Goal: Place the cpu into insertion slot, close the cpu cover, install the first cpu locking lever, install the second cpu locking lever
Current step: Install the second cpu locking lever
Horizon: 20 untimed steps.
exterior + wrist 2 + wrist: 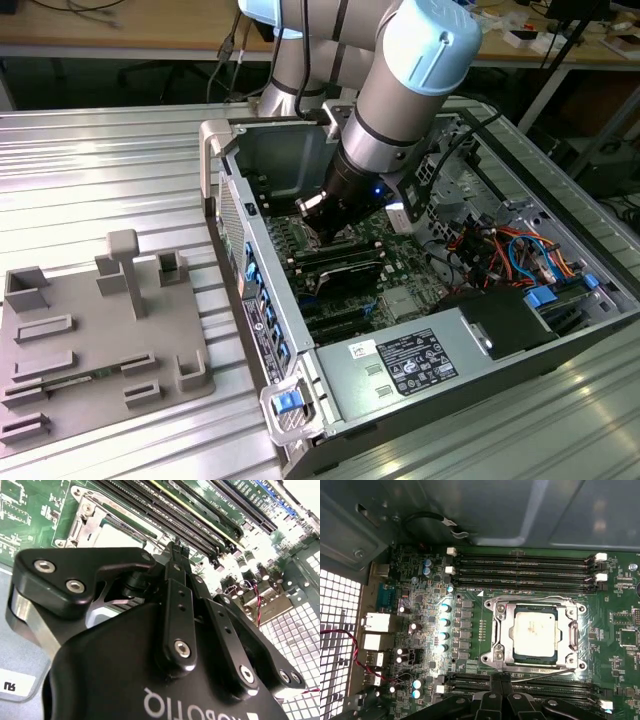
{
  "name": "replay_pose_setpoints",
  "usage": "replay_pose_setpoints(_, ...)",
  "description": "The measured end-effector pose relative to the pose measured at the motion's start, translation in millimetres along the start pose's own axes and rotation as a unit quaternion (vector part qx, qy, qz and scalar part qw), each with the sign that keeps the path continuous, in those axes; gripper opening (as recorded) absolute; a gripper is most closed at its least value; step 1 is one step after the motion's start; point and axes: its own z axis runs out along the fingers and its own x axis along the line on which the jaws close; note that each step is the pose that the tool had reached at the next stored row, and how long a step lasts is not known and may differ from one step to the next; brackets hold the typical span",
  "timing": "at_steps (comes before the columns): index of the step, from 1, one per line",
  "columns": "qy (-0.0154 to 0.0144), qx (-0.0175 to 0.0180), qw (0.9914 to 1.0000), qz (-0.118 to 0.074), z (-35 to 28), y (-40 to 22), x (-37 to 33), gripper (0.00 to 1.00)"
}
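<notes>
I see the cpu seated in the socket, the cpu cover lying closed around it on the motherboard. My gripper hovers just beside the socket's edge, fingers together, holding nothing, inside the computer case.

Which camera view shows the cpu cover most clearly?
The first wrist view: the cpu cover lies flat on the socket, its whole frame visible around the cpu. The second wrist view shows one corner past the gripper. In the exterior view the arm hides it.
</notes>
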Motion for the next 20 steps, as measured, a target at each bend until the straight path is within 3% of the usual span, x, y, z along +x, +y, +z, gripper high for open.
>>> replay_pose_setpoints(20, -0.0002, -0.0024, 1.0, 0.0, 0.1, 0.0, -0.1, 0.11)
